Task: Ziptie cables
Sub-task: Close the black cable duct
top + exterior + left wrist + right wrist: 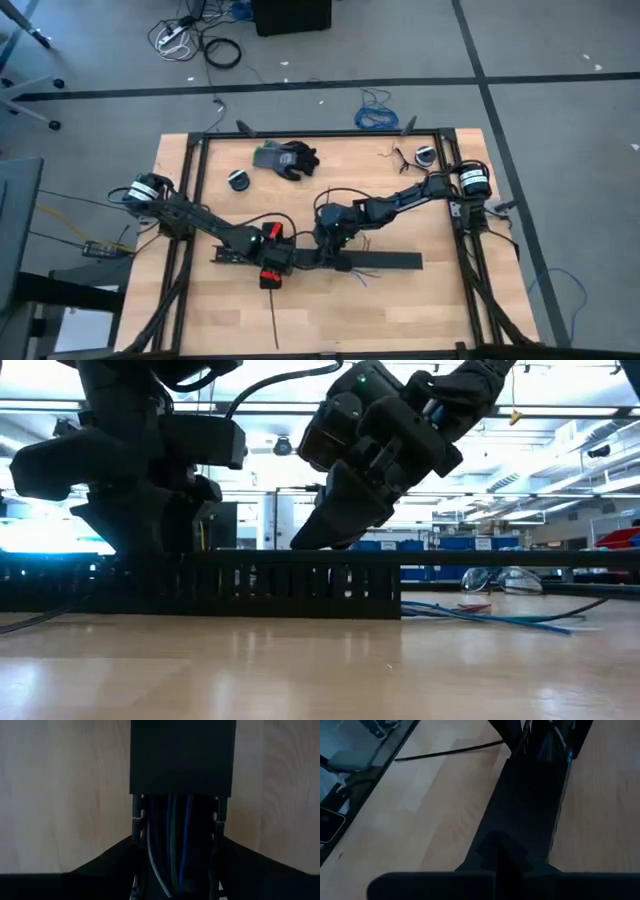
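A: Where does the job stand?

B: On the table (420, 320), the slotted duct (380, 262) lies toward the front edge, both arms bent over it. The cables (172, 845) run inside the duct, their ends fanning out near its middle.

A: The grippers?

B: The left gripper (272, 262) and right gripper (330, 240) press at the duct; I cannot tell how either's jaws stand.

A: Tied yet?

B: Seemingly not. One ziptie (274, 318) is at the duct under the left gripper, its tail sticking out toward the front edge.
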Robot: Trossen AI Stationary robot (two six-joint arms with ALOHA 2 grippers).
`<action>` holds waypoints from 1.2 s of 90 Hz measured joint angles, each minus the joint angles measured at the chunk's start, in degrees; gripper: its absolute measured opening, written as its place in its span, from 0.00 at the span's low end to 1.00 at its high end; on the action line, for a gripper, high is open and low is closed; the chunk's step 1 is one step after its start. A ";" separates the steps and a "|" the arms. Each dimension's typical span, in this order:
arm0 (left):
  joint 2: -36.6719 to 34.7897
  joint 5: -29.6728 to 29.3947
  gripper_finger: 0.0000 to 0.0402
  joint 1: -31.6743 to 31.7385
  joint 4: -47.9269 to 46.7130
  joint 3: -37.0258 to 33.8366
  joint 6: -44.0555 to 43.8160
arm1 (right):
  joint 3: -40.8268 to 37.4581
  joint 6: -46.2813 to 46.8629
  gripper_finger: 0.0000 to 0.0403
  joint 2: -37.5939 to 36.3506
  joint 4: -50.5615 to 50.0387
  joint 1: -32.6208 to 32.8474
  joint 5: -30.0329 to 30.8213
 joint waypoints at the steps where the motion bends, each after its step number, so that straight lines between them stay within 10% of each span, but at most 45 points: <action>1: 0.00 -0.06 0.57 0.00 0.01 0.00 0.00 | 0.00 0.01 0.00 0.00 -0.01 0.00 -0.01; 108: -0.09 -0.37 0.74 0.44 2.53 0.17 0.17 | -0.20 0.71 0.00 -0.26 2.00 0.13 -1.55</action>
